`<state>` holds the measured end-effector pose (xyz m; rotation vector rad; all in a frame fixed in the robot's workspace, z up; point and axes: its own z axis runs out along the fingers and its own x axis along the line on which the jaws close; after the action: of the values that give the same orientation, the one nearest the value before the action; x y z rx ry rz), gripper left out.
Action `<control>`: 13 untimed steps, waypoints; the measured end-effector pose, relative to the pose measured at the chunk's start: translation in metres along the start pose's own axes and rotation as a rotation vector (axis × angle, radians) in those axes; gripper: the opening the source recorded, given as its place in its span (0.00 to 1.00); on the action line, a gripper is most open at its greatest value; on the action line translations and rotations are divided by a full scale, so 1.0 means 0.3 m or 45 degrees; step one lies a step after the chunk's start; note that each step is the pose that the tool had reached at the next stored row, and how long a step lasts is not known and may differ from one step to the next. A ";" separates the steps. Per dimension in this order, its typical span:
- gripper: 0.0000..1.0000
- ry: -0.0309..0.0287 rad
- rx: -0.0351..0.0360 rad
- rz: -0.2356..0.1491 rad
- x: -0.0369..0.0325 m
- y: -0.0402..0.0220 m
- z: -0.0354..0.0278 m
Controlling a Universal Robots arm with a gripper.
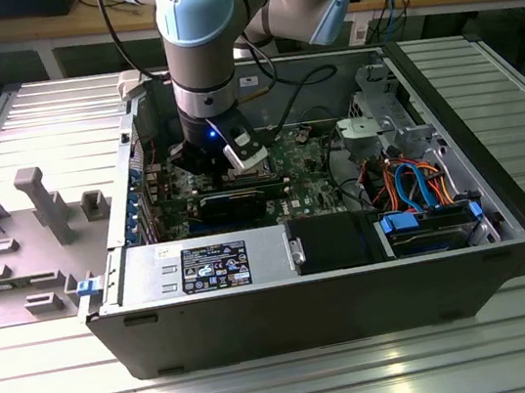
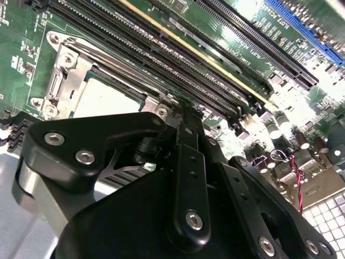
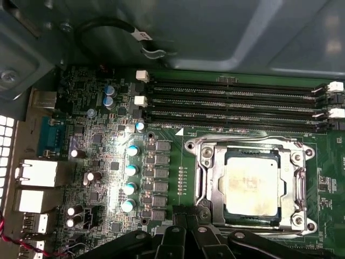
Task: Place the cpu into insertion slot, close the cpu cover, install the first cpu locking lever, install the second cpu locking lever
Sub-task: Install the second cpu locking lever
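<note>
Silver cpu (image 3: pixel 252 186) seated in insertion slot (image 3: pixel 213 186), lower right of first wrist view; cpu cover (image 3: pixel 249 144) closed around it. Gripper (image 3: pixel 186 224) at socket's edge; finger spread cannot be told.

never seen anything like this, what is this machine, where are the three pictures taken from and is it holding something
This is a robot arm reaching down into an open computer case that lies on a metal table. The exterior view comes from a camera standing off the arm. The two wrist views come from cameras riding on the arm, looking down past the black gripper at the green motherboard. In the first wrist view the cpu, a silver-grey square, sits in the insertion slot, with the cpu cover, a metal frame, lying around it. Above it run long black memory slots. I see nothing held; the gripper is low, close beside the socket.
</note>
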<state>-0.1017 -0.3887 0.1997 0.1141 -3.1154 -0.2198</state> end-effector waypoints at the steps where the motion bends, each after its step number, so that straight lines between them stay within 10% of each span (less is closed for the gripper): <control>1: 0.11 0.0009 0.0003 -0.005 0.000 0.000 0.001; 13: 0.11 0.0015 0.0014 -0.021 0.001 -0.010 -0.017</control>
<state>-0.1017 -0.3923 0.2042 0.1404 -3.1145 -0.2182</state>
